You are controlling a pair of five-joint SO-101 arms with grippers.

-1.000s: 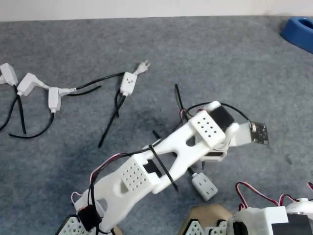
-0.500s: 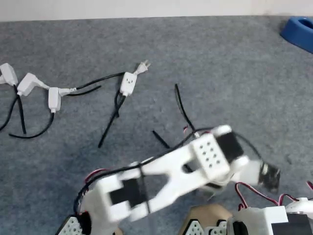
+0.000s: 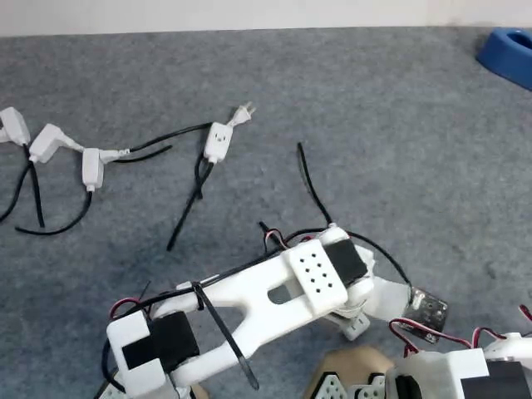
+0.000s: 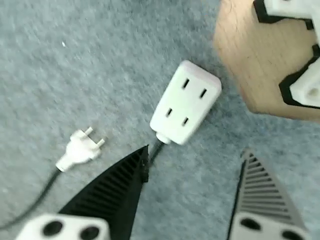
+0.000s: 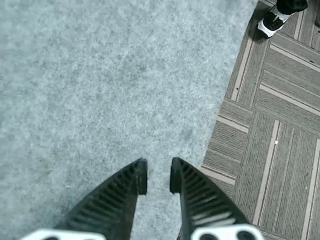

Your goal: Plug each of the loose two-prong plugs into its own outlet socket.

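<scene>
**1. L jaws:** part open, nothing held. Black finger (image 4: 120, 192) and grey finger (image 4: 261, 197) are spread apart and point down at the grey worktop (image 3: 399, 108). The black tip overlaps the cord where it leaves the socket block (image 4: 186, 102); contact w/ cord can't be told.

**2. L arm** (image 3: 274, 291): low, stretched from near-left base toward the right. The wrist end is over the socket block at near centre-right.

**3. Socket block:** white, four slots up, flat on worktop, just beside a wooden base (image 4: 250, 65).

**4. Loose plug** (image 4: 80, 147): white, two prongs bare, in no socket. It lies on the worktop near the block but apart from it, on the black finger's side.

**5. R jaws:** narrow gap, tips close but not touching, nothing between. They hang over the worktop's edge, w/ carpet-tile floor (image 5: 280, 130) beside.

**6. R arm** (image 3: 453, 374): near-right corner, folded low.

**7. Far left:** single socket (image 3: 216, 141) w/ small plug (image 3: 243, 112) just beside it. Further white plugs and black cords trail off to the left.

**8. Blue object** (image 3: 509, 51): far-right corner.
</scene>
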